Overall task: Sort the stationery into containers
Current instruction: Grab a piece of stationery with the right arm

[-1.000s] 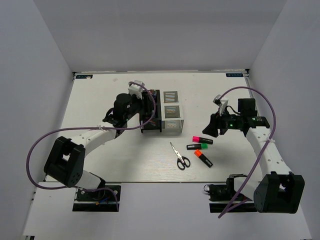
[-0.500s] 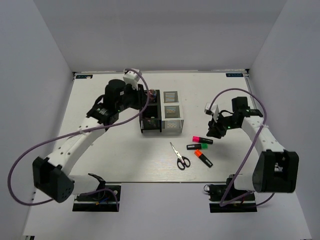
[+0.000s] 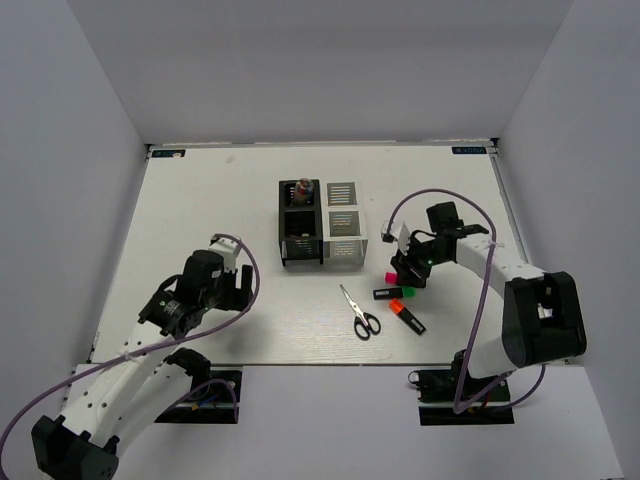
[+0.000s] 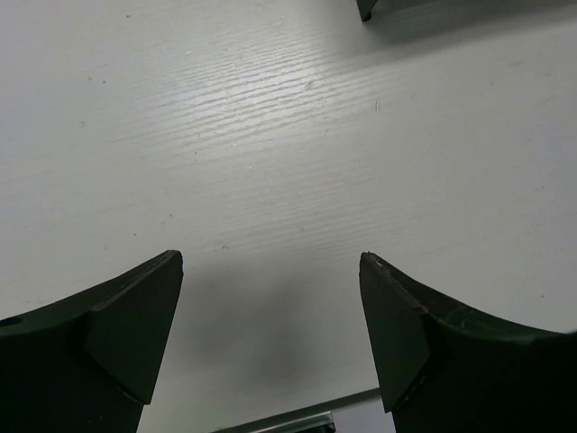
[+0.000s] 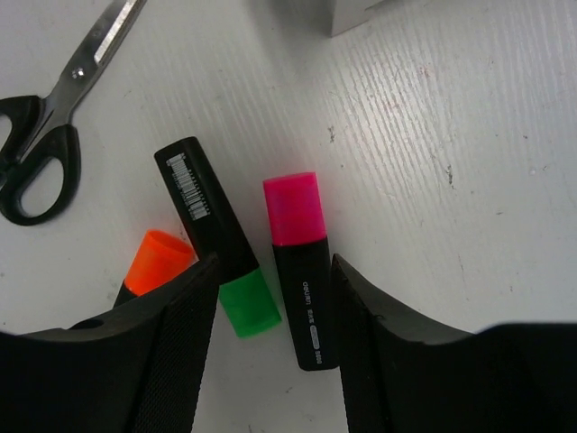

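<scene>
While the left gripper gapes above grained tabletop, the right gripper, open, flanks a pink-capped marker.

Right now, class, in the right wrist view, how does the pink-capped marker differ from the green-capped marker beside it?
The pink-capped marker points its cap away from the right gripper; the green-capped marker points its cap toward it. The green-capped marker shows a barcode label; the pink-capped marker shows small white print. Both are short, black-bodied and lie flat on the table.
</scene>
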